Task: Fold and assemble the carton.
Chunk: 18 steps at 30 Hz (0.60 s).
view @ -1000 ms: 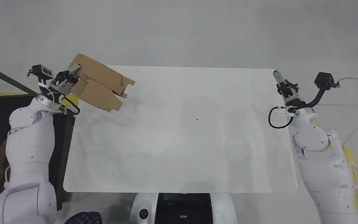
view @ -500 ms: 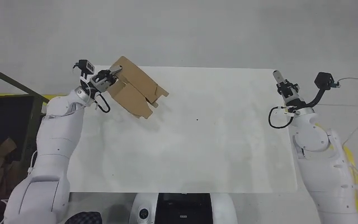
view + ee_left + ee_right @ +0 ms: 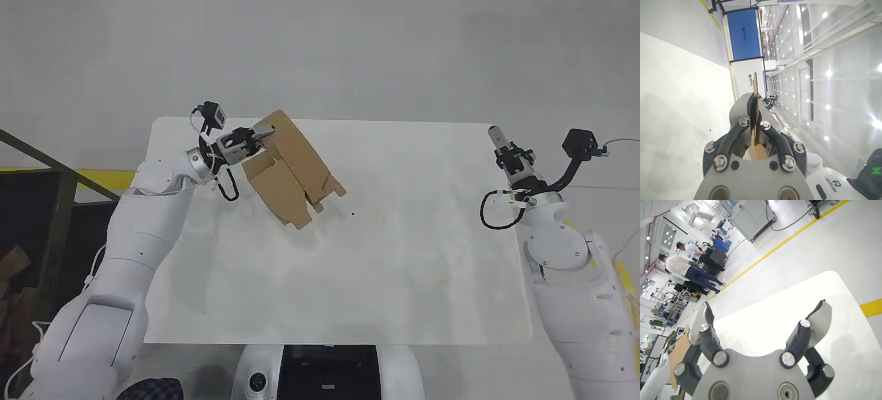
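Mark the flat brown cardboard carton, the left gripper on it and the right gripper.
Flat brown cardboard carton (image 3: 295, 172): top view, middle of its broad panel.
Left gripper (image 3: 756, 106): left wrist view, midway between fingertips shut on the carton's edge.
Right gripper (image 3: 764, 303): right wrist view, midway between its open fingertips.

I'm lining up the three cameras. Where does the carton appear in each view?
Top view: the carton over the far left part of the white table, one end held by the left gripper.
Left wrist view: carton edge-on, clamped between that gripper's jaws.
Right wrist view: carton far off across the table, beyond the right gripper and its open jaws.
Shared landmark: the white table.
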### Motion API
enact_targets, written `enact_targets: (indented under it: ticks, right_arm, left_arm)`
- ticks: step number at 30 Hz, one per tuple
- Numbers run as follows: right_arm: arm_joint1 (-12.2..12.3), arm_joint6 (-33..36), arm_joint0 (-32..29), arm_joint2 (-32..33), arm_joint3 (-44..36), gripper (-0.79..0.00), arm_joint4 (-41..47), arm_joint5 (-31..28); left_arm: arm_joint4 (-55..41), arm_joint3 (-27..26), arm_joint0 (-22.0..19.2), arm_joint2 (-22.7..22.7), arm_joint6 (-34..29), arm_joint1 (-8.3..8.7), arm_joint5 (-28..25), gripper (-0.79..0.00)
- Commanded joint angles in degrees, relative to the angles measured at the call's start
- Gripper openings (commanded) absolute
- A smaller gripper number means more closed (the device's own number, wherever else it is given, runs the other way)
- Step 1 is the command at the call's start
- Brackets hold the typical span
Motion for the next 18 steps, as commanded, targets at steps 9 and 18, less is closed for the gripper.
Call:
enact_targets:
  ticks: [9,18]
  right_arm:
    - [0.0,0.0,0.0,0.0,0.0,0.000,0.0,0.0]
    - [0.0,0.0,0.0,0.0,0.0,0.000,0.0,0.0]
  left_arm:
    - [-0.7,0.1,-1.5,6.0,0.5,-2.70,-0.2,-0.785]
    - [-0.9,0.5,-1.8,6.6,0.4,-3.23,-0.7,-0.785]
